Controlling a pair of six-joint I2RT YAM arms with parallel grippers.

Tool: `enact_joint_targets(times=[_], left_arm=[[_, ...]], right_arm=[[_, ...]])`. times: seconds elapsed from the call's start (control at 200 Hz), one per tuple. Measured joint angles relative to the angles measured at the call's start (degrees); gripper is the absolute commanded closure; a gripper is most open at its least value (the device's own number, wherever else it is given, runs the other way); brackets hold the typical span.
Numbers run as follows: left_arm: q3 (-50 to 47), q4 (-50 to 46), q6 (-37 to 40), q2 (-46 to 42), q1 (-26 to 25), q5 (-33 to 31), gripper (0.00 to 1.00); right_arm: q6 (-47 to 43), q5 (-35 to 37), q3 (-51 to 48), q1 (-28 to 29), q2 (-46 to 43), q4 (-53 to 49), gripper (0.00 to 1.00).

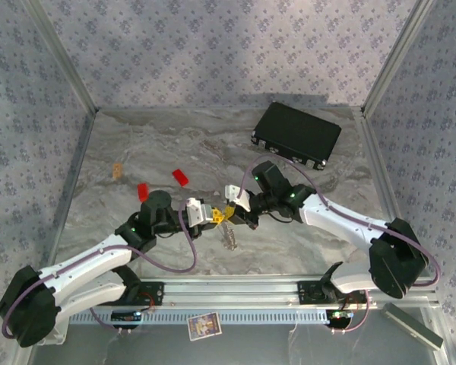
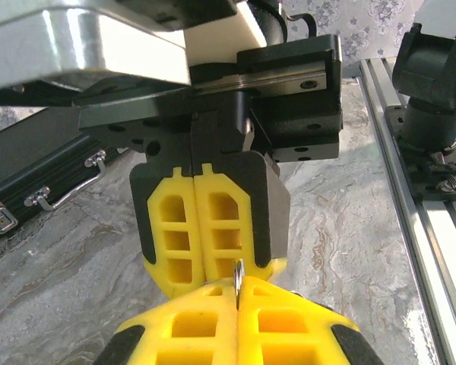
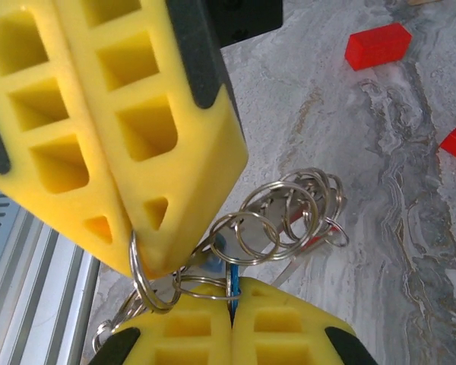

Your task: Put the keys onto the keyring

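My two grippers meet tip to tip above the middle of the table. The left gripper (image 1: 213,217) (image 2: 238,300) is shut on the thin edge of a silvery ring (image 2: 238,275), part of the keyring (image 1: 229,236) (image 3: 289,213). The keyring is a chain of linked metal rings and hangs between and below the fingers. The right gripper (image 1: 232,211) (image 3: 231,315) is shut on the blue key (image 3: 231,283), with a ring looped at the same spot. A red-orange streak (image 3: 319,240) shows under the rings; I cannot tell if it is the other key.
A black rectangular box (image 1: 296,134) (image 2: 30,171) lies at the back right. Two flat red pieces (image 1: 182,177) (image 1: 143,191) rest left of the centre, also seen in the right wrist view (image 3: 376,46). The aluminium rail (image 1: 235,293) runs along the near edge.
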Motion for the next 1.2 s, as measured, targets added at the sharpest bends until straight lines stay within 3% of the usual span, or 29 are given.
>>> enact_joint_targets(times=[0.545,0.675,0.77,0.854,1.034,1.199], left_arm=[[0.2,-1.0,0.2,1.9,0.0,-2.8,1.00],[0.5,-0.9,0.3,1.9,0.0,-3.4,0.90],[0.6,-0.9,0.6,1.9,0.0,-3.7,0.74],[0.6,-0.9,0.5,1.9,0.0,-4.1,0.66],[0.6,-2.1,0.7,-0.3,0.0,-6.8,0.61],[0.6,-2.7,0.6,-7.9,0.0,-14.8,0.60]], right_arm=[[-1.1,4.0,-0.4,-0.4,-6.4,-3.8,1.00],[-1.7,4.8,-0.4,-0.4,-6.9,-5.0,1.00],[-1.8,5.5,-0.4,-0.4,-6.9,-5.4,1.00],[-2.0,6.3,-0.4,-0.4,-6.9,-6.0,1.00],[-2.1,8.0,0.1,-0.1,-7.1,-7.6,1.00],[-2.1,8.8,2.3,1.4,-6.5,-8.3,1.00]])
